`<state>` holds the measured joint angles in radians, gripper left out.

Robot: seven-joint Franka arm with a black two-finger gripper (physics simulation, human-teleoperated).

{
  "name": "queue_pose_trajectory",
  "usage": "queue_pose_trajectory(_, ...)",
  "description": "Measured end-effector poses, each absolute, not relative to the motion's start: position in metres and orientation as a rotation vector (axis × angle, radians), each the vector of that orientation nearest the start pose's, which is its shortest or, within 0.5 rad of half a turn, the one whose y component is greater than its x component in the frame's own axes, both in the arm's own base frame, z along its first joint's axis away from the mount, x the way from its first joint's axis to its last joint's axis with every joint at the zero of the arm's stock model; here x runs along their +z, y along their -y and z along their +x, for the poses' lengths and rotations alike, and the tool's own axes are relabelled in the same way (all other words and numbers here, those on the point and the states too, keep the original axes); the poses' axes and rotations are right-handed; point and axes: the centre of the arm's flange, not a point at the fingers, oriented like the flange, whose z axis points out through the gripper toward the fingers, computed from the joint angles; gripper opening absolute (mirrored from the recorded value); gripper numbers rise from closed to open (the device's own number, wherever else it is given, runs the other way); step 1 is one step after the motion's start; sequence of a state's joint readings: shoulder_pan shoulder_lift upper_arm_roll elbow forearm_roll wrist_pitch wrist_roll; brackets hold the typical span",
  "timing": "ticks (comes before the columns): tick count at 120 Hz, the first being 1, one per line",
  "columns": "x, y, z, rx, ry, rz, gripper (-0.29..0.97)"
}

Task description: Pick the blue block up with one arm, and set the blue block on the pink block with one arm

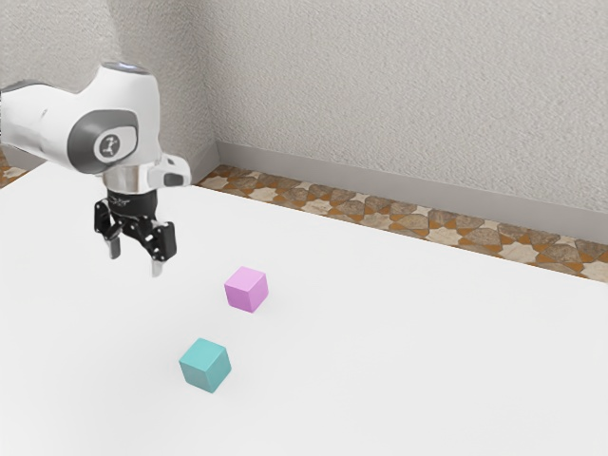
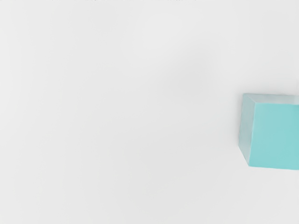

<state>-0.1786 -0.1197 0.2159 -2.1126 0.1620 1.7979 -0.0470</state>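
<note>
A light blue-teal block (image 1: 205,364) rests on the white table (image 1: 399,361) near the front. A pink block (image 1: 246,289) sits just behind it, a little toward the exterior view's right, apart from it. My black gripper (image 1: 136,258) hangs open above the table, to the exterior view's left of both blocks, with nothing between its fingers. The wrist view looks down on the table, and the blue block (image 2: 271,133) shows off to one side of my hand, cut by the picture's edge.
The white table ends at the back, where a patterned tile floor (image 1: 427,218) meets a grey plaster wall (image 1: 408,85) with a baseboard. My white arm (image 1: 85,119) comes in from the upper left.
</note>
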Motion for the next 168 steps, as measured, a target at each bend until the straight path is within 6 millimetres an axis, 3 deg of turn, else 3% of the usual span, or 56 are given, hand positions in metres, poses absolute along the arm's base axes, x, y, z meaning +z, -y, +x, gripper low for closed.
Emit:
queue_pose_trajectory(31,0.421,-0.003,0.473,0.257,-0.02,-3.039,0.68)
queue_pose_trajectory(51,0.385,-0.013,0.454,0.334,0.036,-3.045,0.68)
queue_pose_trajectory(65,0.371,-0.007,0.448,0.344,0.032,-3.047,0.68)
queue_pose_trajectory(83,0.365,0.004,0.453,0.306,0.025,-3.055,0.68)
queue_pose_trajectory(108,0.333,0.014,0.466,0.315,0.036,-3.048,0.68)
queue_pose_trajectory(151,0.297,0.047,0.479,0.311,0.009,-3.051,0.68)
queue_pose_trajectory(168,0.279,0.039,0.486,0.339,0.052,-3.039,0.68)
